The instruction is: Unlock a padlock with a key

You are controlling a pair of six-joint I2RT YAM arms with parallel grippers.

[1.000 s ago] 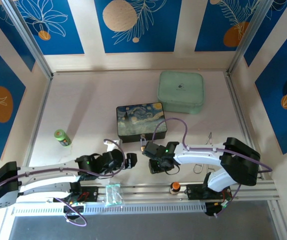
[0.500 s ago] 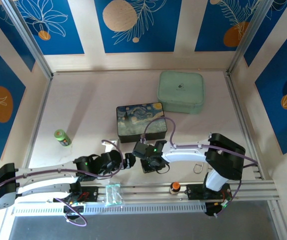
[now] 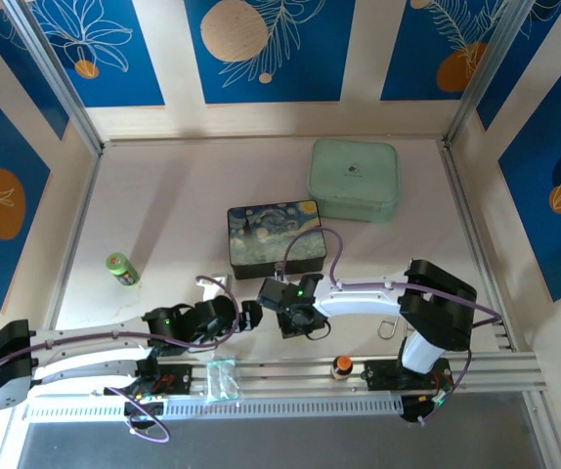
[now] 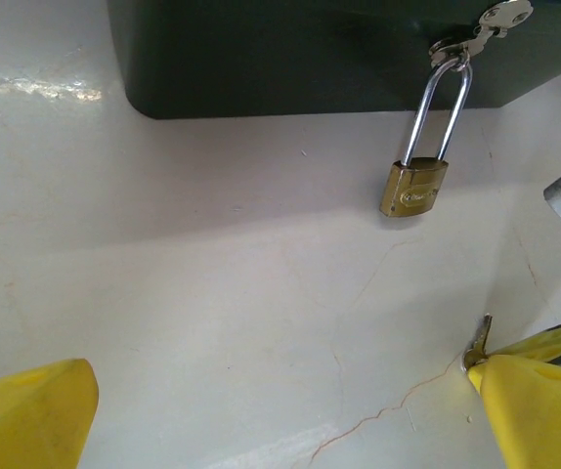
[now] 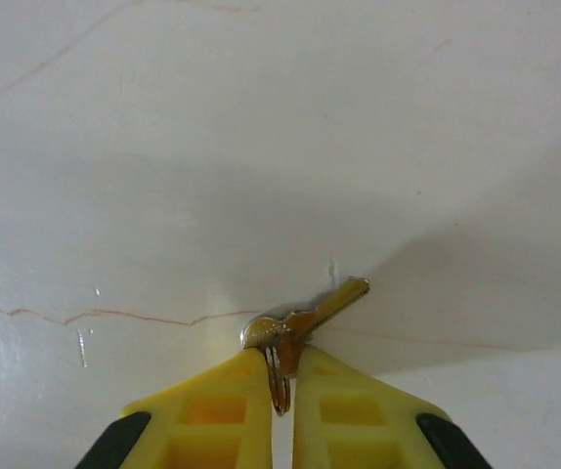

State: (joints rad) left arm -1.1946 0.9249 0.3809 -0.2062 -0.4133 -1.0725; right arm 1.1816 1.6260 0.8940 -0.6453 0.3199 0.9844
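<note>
The small brass padlock hangs by its silver shackle from the hasp on the front of the dark starry-night box and rests on the table. My right gripper is shut on the key, pinching its head and ring at the table top, with the blade sticking out up and to the right. It sits just in front of the box in the top view. My left gripper is wide open and holds nothing, low over the table and facing the padlock. The key's tip shows by its right finger.
A pale green case lies behind the box. A small green can lies at the left. A silver wire clip rests near the right arm. An orange-capped bottle and a clear bag sit on the front rail.
My right arm has slid left toward the left gripper, and its jaws have closed on the key. The left gripper has stayed wide open in place.
</note>
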